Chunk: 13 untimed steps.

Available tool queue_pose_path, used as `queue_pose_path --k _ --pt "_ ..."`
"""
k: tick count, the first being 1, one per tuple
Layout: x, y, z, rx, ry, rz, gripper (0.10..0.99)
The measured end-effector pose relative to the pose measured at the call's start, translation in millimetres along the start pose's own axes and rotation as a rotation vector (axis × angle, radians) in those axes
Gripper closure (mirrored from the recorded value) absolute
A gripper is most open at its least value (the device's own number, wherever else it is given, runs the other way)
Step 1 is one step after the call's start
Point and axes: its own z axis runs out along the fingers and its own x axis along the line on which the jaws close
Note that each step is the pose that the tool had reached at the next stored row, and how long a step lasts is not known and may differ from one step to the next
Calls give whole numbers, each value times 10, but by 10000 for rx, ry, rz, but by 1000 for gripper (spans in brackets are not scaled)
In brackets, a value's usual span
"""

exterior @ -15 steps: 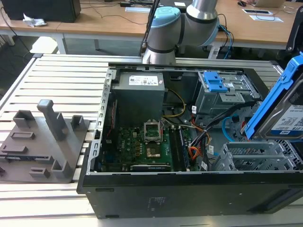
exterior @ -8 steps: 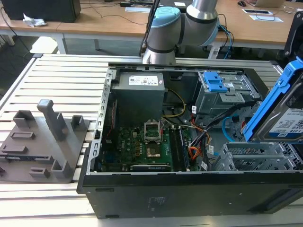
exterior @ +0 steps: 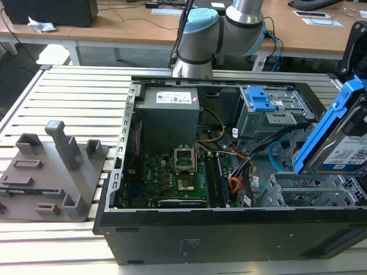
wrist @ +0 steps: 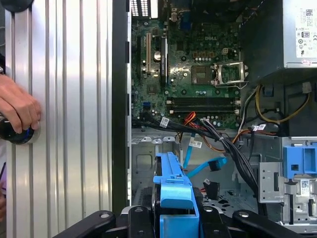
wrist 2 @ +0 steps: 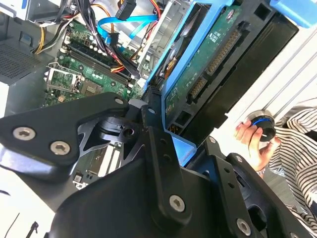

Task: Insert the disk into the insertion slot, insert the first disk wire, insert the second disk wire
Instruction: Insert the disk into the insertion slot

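Observation:
My gripper (wrist: 176, 218) is shut on the disk (exterior: 338, 140), a silver drive in a bright blue carrier. In the exterior view the disk hangs steeply tilted at that view's right, just above the insertion slot (exterior: 304, 192), a low perforated grey cage in the open case. In the second wrist view the disk's green underside (wrist 2: 208, 64) faces the camera between the black fingers (wrist 2: 148, 124). The second disk wire (wrist: 205, 167), a light-blue flat cable, curves beside the slot and also loops above the board (wrist 2: 119, 25). I cannot tell the first disk wire apart from the other cables.
A taller grey bay with a blue latch (exterior: 264, 102) stands behind the slot. The motherboard (exterior: 183, 172) and power supply (exterior: 169, 109) lie further into the case. A grey fixture (exterior: 51, 172) sits on the slatted table. A person's hand (wrist: 17, 106) rests on a knob beside the case.

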Motion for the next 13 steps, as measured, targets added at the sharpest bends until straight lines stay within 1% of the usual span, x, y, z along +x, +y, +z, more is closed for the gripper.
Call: queue_pose_path --k 13 --pt "-1 -3 71 1 0 0 718"
